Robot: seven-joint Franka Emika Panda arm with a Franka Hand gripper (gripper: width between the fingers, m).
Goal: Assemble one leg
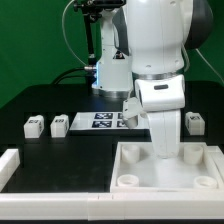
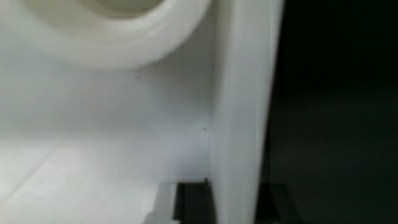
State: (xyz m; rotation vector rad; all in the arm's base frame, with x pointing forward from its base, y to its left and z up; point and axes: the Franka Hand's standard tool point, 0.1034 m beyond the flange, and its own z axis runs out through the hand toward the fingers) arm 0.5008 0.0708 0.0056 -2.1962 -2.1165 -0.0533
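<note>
White panel (image 1: pixel 128 152) rim pinched w/ end effector (image 2: pixel 237 205) closed.

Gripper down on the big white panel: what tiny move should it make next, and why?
Probably a small sideways nudge toward the round socket. The gripper is shut and low over the panel, but in the wrist view the socket sits off to one side of the fingertips, not lined up with them. Whether it holds anything I cannot tell.

Leg (image 1: pixel 59 125) beside marker board (image 1: pixel 105 120); panel (image 1: pixel 160 172) apparently before both.
</note>
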